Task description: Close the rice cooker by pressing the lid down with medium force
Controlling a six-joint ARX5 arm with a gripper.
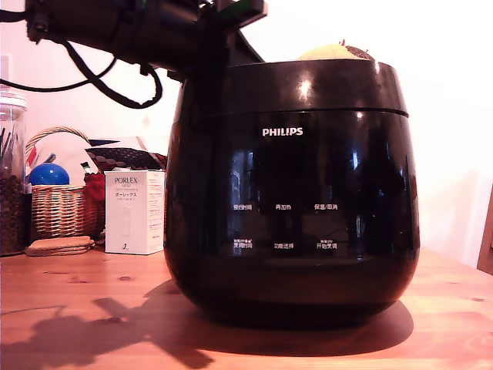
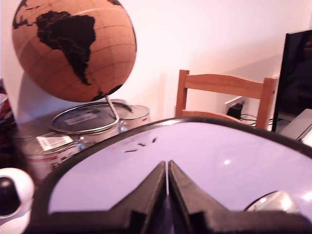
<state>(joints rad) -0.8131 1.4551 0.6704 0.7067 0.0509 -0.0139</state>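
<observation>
The rice cooker (image 1: 291, 193) stands on the wooden table (image 1: 77, 308), filling the middle of the exterior view, its glossy black front showing the white PHILIPS logo (image 1: 282, 132) above two rows of small white button labels. The lid (image 1: 293, 86) sits down on top of the cooker, with a thin seam running around the body just below it; from this low angle it looks closed, though whether it is fully latched cannot be told. The dark arm (image 1: 131, 31) reaches in from the exterior view's left, above the cooker's upper corner, with black cables looping beneath it. In the wrist view the gripper (image 2: 167, 168) has its two black fingers (image 2: 151, 195) pressed together with only a hairline gap between them, holding nothing, tips lying on or just above the lid's shiny top, which reflects pale light. To the exterior view's left of the cooker, just beside it, stands a white PORLEX box (image 1: 134, 212), then a wicker basket (image 1: 58, 208) with a blue ball (image 1: 48, 174) in it, and a glass jar (image 1: 11, 173) at the frame edge. Beyond the cooker, the wrist view shows a cork globe (image 2: 73, 46) on a metal stand and a wooden chair (image 2: 224, 95) against the wall.
</observation>
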